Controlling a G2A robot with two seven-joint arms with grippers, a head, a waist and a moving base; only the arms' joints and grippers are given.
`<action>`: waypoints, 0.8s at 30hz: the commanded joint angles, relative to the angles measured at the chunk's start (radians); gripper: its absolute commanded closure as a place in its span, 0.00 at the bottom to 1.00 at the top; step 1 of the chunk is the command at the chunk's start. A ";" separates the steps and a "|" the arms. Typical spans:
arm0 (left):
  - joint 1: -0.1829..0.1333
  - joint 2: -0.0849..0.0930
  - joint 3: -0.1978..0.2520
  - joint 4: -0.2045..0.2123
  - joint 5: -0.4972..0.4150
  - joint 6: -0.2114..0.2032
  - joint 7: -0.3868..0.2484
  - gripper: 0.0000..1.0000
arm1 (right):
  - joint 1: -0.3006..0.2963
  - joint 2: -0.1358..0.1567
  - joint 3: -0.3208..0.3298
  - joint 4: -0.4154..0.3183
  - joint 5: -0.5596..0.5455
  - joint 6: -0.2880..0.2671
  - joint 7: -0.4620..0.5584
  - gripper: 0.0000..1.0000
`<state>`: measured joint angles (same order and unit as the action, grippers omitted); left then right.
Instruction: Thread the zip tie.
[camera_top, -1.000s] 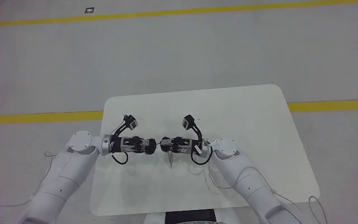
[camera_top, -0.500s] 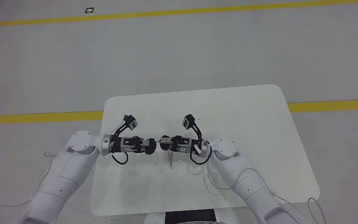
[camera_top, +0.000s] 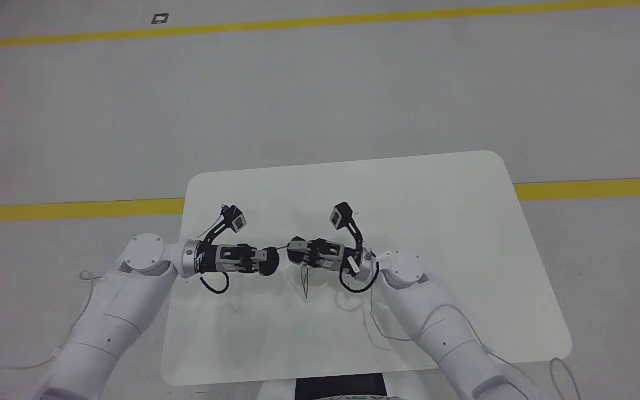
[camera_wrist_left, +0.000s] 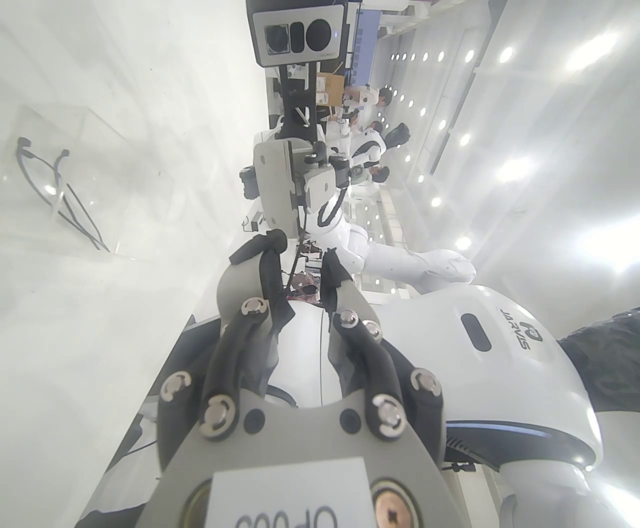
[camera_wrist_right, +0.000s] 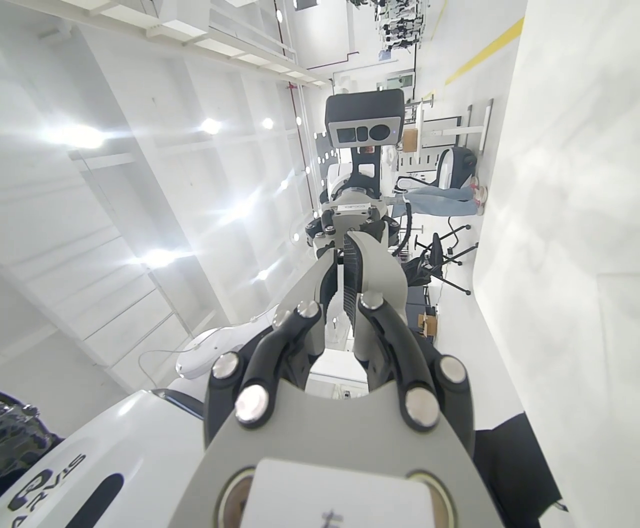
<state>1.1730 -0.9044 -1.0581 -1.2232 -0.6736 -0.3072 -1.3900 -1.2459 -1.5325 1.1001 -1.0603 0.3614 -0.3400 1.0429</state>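
Over the middle of the white table (camera_top: 440, 200) my two grippers meet tip to tip. My right gripper (camera_top: 296, 254) (camera_wrist_right: 342, 250) has its fingers almost together, shut on a thin dark zip tie (camera_top: 303, 283) that reaches across toward the left gripper. Facing it, my left gripper (camera_top: 272, 261) (camera_wrist_left: 297, 260) stands open, with a clear gap between its black-taped fingertips (camera_wrist_left: 262, 247). A thin dark strand (camera_wrist_left: 295, 260) runs through that gap; I cannot tell whether it touches the fingers.
Several spare black zip ties (camera_wrist_left: 55, 190) lie in a clear box on the table, off to one side of my left gripper. The table has wide bare room to the right and back. Yellow floor lines (camera_top: 300, 22) run behind it.
My right gripper has edged slightly toward the back of the table. The left arm and the spare zip ties have hardly moved.
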 joint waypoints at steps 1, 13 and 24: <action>0.000 0.000 0.000 0.000 0.000 0.000 0.000 0.85 | -0.003 -0.001 -0.004 -0.005 -0.005 0.000 0.006 1.00; 0.000 0.000 0.000 0.000 0.000 0.000 0.000 0.87 | -0.006 -0.005 -0.011 -0.018 -0.053 0.000 -0.010 1.00; 0.000 0.000 0.000 0.000 0.000 0.000 0.000 0.89 | -0.011 -0.004 -0.013 -0.025 -0.073 0.000 -0.014 1.00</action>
<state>1.1730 -0.9044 -1.0581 -1.2232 -0.6736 -0.3072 -1.3900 -1.2568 -1.5365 1.0875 -1.0846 0.2881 -0.3400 1.0283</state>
